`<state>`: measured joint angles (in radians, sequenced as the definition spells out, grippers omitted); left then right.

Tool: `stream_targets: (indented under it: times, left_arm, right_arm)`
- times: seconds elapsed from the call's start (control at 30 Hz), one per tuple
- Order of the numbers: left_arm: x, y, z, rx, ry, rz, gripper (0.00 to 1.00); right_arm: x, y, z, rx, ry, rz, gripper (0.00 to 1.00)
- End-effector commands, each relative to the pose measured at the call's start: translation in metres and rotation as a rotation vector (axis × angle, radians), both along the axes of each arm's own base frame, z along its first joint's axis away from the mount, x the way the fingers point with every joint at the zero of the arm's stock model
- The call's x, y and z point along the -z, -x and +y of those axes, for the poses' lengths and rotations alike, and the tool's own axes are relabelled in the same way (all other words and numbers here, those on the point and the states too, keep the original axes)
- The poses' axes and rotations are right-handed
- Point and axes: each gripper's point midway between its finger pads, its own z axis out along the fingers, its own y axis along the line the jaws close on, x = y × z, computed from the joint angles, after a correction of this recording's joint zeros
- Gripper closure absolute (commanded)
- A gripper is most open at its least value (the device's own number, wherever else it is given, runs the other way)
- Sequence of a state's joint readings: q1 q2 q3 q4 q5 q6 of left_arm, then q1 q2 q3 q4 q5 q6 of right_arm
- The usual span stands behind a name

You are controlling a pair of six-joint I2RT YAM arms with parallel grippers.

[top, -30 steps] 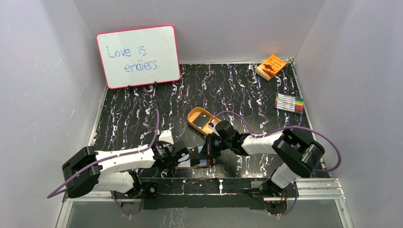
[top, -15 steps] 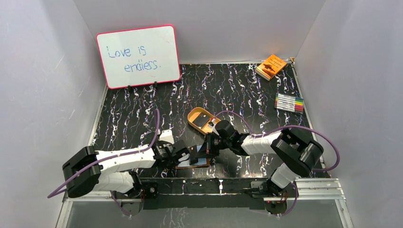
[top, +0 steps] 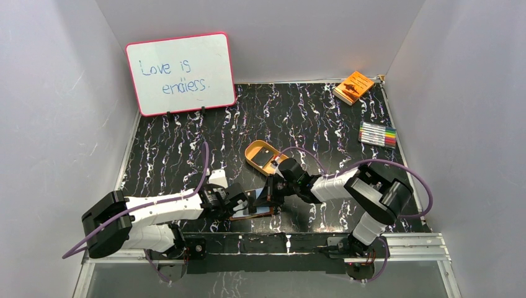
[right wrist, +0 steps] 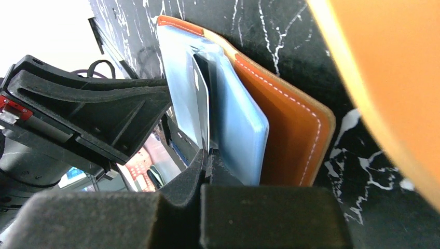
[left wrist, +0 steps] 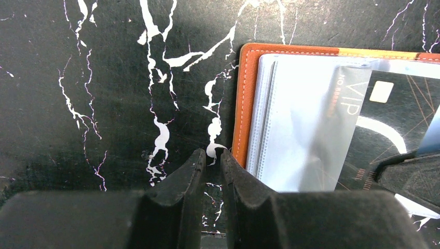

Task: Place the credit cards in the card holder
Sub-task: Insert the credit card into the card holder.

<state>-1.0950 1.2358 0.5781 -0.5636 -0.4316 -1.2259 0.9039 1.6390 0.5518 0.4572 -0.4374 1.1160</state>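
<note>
The card holder (left wrist: 241, 104) lay open and flat on the black table (top: 298, 118), close to the near edge, between the two arms. Its long side ran left to right along that edge. A black card (left wrist: 386, 119) was partway inside one of its clear pockets (left wrist: 301, 129). The card's long side ran front to back, and its leading edge pointed toward the left arm. The right gripper (right wrist: 207, 153) had its fingers pinched tight on the card's other edge. The left gripper (left wrist: 211, 155) sat on the table just beside the holder's left edge. Its fingers were almost together and held nothing. A tan tray (top: 255, 155) sat just behind the grippers. Farther back were a whiteboard (top: 180, 73), an orange booklet (top: 353, 87) and some markers (top: 378, 133).
</note>
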Motion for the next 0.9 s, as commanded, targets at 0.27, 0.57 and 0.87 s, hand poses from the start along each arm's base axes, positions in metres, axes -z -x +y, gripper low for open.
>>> stream_targets:
  times: [0.27,0.57,0.87]
  left_arm:
    - [0.0193,0.0106,-0.0121,0.0,0.05,0.073,0.85]
    - [0.0165,0.0085,-0.0136,0.007,0.055,0.062,0.85]
    - [0.0151,0.006,-0.0174,0.022,0.065,0.051,0.85]
  right_arm:
    - [-0.0137,0.0053,0.0198,-0.088,-0.034,-0.044,0.9]
    - [-0.0139,0.0046,0.0201,-0.1,-0.004,-0.063,0.63]
    - [-0.0122,0.0026,0.0231,-0.135,0.056,-0.11,0.59]
